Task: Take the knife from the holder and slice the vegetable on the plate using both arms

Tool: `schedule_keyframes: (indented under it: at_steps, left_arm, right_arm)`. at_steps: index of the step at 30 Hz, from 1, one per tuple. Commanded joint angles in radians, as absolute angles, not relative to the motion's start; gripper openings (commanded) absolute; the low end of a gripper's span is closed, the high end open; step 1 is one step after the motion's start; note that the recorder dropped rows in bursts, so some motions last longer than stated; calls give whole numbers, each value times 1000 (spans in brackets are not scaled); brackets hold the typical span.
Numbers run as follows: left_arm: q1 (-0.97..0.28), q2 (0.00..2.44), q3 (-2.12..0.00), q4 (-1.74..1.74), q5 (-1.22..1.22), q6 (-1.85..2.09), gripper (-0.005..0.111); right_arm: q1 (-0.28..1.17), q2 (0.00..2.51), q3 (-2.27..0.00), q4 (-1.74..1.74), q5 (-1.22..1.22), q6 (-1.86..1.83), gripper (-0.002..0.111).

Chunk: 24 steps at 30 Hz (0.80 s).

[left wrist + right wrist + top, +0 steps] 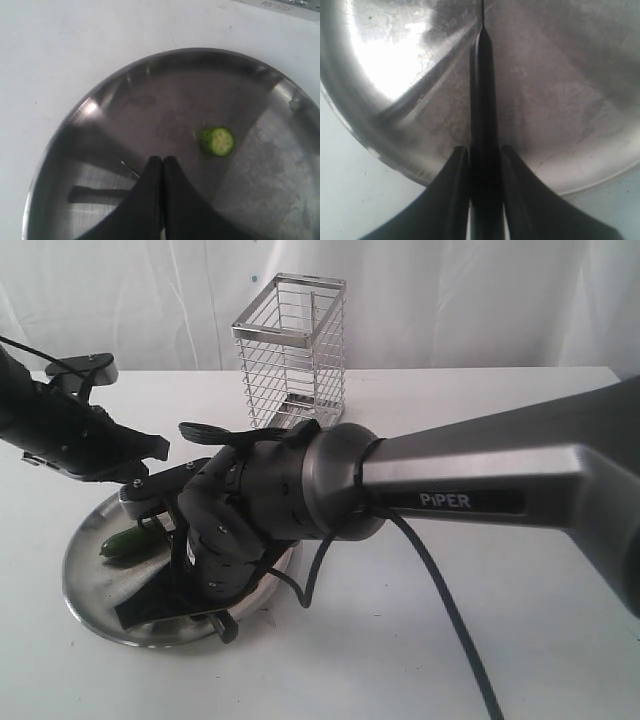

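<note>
The steel plate lies at the front left of the white table. On its left part rests the dark green vegetable, whose pale cut face shows in the left wrist view. My left gripper is shut with nothing in it and hovers over the plate, a short way from the vegetable. The right gripper is shut on the black knife, whose blade runs out over the plate. In the exterior view the right wrist hides most of that gripper. The wire holder stands behind.
The right arm with its PiPER lettering crosses the table from the right, trailing a black cable. The left arm comes in from the left edge. A white curtain closes off the back.
</note>
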State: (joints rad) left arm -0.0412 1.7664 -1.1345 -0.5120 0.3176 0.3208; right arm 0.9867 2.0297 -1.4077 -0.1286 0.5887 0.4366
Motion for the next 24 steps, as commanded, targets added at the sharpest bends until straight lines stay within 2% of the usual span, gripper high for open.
schedule_keyframes:
  at_steps: [1,24]
  left_arm:
    - [-42,1756,-1130,-532,354,310,0]
    - [-42,1821,-1128,-491,355,317,0]
  right_arm:
    - [988,2027,-1406,-131,581,442,0]
    - [988,2027,-1406,-131,581,442,0]
